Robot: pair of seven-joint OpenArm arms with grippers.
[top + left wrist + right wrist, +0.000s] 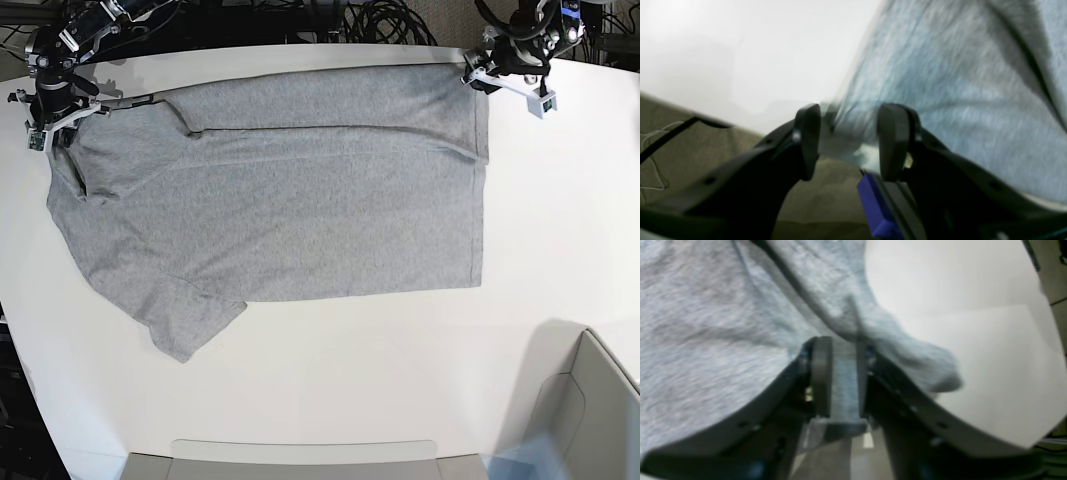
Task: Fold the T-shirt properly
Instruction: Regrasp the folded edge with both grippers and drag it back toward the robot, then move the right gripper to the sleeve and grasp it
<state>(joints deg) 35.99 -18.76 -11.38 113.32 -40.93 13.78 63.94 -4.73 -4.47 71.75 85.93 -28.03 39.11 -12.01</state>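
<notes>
The shirt lies flat on the table, plain side up, with one long strip folded over along the far edge between the two claws. The left claw has its jaws apart with the shirt's corner just in front of them, and the right claw has its jaws a little apart with a bit of cloth between them. If that cloth stays caught when the right claw pulls away, it could drag the fold open or bunch up the sleeve beside it.
</notes>
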